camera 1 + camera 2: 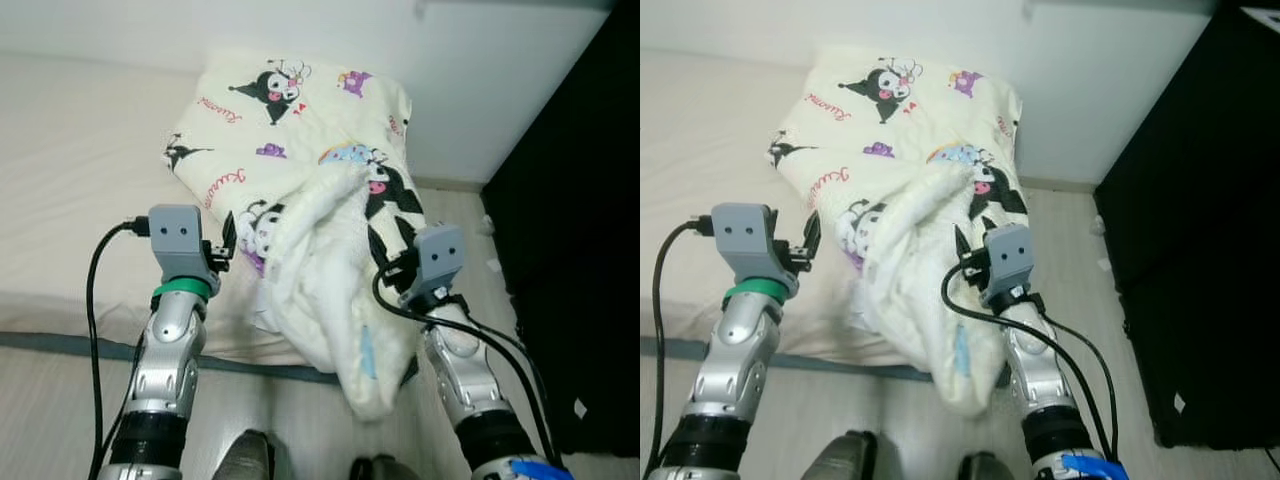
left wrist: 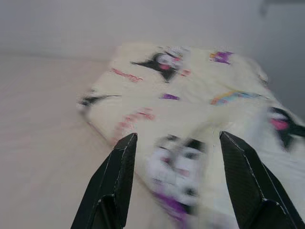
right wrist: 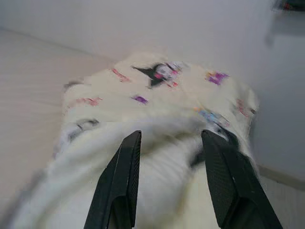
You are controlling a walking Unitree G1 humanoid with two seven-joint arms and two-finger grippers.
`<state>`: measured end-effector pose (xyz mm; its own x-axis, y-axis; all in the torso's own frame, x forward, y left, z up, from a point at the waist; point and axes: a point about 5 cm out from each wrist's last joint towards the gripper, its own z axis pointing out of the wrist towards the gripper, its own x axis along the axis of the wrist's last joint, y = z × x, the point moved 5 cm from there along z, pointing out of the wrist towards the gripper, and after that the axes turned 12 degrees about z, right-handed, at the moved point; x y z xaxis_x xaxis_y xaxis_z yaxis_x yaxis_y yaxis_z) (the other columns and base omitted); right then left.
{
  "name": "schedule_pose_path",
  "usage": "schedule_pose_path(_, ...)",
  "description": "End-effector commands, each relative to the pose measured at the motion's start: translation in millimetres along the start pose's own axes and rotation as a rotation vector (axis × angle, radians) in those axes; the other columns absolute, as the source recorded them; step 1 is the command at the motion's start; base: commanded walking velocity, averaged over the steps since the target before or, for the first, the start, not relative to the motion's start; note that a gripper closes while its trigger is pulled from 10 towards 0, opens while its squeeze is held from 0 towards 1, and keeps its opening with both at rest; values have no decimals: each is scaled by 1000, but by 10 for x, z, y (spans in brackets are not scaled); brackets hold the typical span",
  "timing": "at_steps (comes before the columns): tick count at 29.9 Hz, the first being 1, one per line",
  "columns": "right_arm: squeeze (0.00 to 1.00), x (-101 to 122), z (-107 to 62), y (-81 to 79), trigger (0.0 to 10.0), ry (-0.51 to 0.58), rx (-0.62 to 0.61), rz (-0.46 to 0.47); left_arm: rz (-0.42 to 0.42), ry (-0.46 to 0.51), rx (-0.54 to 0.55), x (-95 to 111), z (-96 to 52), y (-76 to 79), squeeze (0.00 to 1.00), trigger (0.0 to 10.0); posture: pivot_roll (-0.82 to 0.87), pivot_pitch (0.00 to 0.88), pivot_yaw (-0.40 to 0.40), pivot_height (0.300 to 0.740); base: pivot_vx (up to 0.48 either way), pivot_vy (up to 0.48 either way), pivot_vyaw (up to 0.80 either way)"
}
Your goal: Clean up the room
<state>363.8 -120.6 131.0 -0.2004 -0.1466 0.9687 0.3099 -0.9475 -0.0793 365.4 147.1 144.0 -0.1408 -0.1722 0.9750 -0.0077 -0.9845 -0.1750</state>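
Cream cartoon-print fleece blanket (image 1: 300,190) lies bunched on the beige bed (image 1: 70,200), long axis running 11 to 5 o'clock off the edge, between the open left gripper (image 2: 176,183) and nearer open right gripper (image 3: 169,179).

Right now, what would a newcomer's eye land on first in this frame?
The cream cartoon-print blanket, bunched on the corner of the bed with its fluffy white underside spilling over the edge toward the floor. The left gripper and right gripper are raised on either side of it, fingers open. A tall black cabinet stands on the robot's right.
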Motion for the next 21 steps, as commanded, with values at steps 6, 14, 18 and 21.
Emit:
schedule_pose_path(6, 0, -51, 24, 171, 10000, -35, -105, -10, 31, -66, -26, -123, -11, 135, 0, 10000, 100, 113, 29, 735, 0, 0, 0)
schedule_pose_path(14, 0, -113, 34, 189, 10000, -66, -113, 4, 23, -59, -25, -103, 32, 146, 0, 10000, 92, 114, 28, 735, 0, 0, 0)
schedule_pose_path(18, 0, -126, 7, 210, 10000, -68, -118, 19, 27, -63, -25, -113, 34, 142, 0, 10000, 84, 115, 29, 735, 0, 0, 0)
schedule_pose_path(21, 0, -151, -28, 250, 10000, -75, -136, 30, 44, -69, -24, -137, 30, 139, 0, 10000, 81, 116, 29, 735, 0, 0, 0)
